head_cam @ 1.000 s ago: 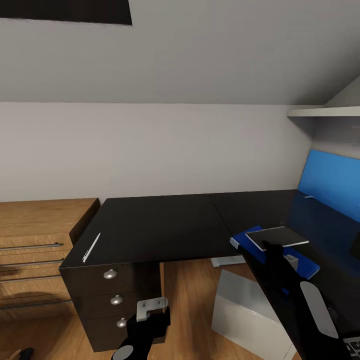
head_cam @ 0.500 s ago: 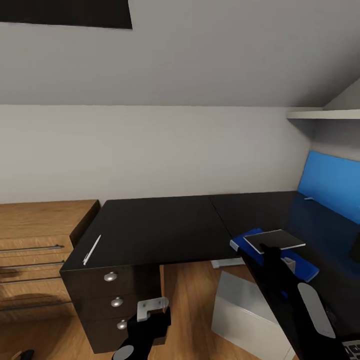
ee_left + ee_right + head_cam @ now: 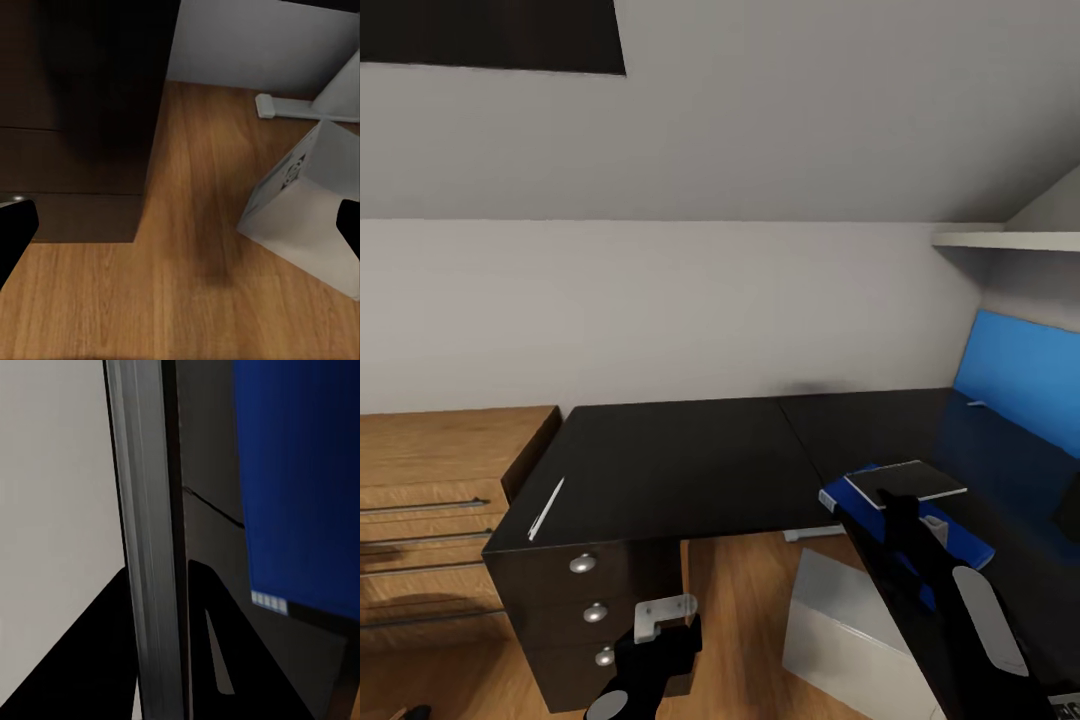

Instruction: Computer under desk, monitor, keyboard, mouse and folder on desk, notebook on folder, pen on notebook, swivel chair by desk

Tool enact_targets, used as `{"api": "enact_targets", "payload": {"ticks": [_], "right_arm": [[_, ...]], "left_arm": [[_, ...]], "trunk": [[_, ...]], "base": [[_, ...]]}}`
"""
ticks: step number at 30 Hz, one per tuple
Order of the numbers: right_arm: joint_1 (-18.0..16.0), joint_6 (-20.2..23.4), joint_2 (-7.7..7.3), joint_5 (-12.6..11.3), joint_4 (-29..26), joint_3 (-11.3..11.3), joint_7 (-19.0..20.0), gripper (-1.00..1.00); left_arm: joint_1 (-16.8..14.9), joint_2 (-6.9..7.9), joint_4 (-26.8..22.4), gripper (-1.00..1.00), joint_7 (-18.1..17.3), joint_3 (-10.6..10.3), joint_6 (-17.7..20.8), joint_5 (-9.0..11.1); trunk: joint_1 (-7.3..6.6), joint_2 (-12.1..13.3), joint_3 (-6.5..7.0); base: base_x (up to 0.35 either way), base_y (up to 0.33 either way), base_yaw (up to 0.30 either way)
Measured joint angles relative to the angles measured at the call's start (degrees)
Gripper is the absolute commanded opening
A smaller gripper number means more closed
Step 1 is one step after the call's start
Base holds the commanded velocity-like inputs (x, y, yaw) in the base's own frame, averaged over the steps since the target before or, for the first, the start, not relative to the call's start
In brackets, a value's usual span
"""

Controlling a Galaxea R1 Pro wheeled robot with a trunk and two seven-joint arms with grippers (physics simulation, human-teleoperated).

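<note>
The black desk (image 3: 690, 460) spans the head view. On its near right edge lies the blue folder (image 3: 960, 535), also in the right wrist view (image 3: 300, 472). My right gripper (image 3: 897, 500) is shut on the dark notebook (image 3: 905, 481), held flat low over the folder; contact cannot be told. In the right wrist view the notebook's grey edge (image 3: 146, 547) runs between the black fingers (image 3: 225, 652). A thin white pen (image 3: 545, 508) lies on the desk's left end. The light grey computer (image 3: 850, 630) (image 3: 307, 210) stands on the floor under the desk. My left gripper (image 3: 660, 645) (image 3: 180, 232) hangs open, low, in front of the drawers.
The dark drawer pedestal (image 3: 590, 600) with silver knobs carries the desk's left end. A light wood cabinet (image 3: 440, 500) stands left of it. A blue panel (image 3: 1020, 385) rises along the desk's right side, under a white shelf (image 3: 1010, 240). Wooden floor (image 3: 187, 225) lies between pedestal and computer.
The right gripper still holds the notebook over the folder. The head camera has tilted up a little, shifting the whole picture down. The left arm has not moved.
</note>
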Motion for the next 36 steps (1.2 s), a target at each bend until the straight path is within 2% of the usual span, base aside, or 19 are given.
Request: {"api": "enact_targets", "payload": {"ticks": [10,22,25,36], "right_arm": [[0.0,-0.07,0.0,0.07,0.0,0.78,-0.01,-1.0],[0.0,-0.08,0.03,0.13,0.06,0.95,-0.18,-1.0],[0.0,-0.18,0.06,0.09,0.12,2.14,-0.19,-1.0],[0.0,-0.16,0.04,0.2,0.2,3.93,-0.28,-1.0]], "left_arm": [[0.0,0.06,0.0,1.0,-0.28,-0.01,-0.04,-0.04],[0.0,0.09,0.0,1.0,-0.35,-0.26,-0.07,0.01],[0.0,0.09,0.0,1.0,-0.35,-0.26,-0.06,0.01],[0.0,0.1,0.0,1.0,-0.27,-0.26,-0.06,-0.06]], "trunk": [[-0.01,0.02,0.0],[0.0,0.01,0.01],[-0.01,0.01,0.0],[-0.01,0.02,0.0]], "base": [[-0.003,0.0,0.0],[-0.096,0.0,0.0],[-0.005,0.0,0.0],[-0.001,0.0,0.0]]}}
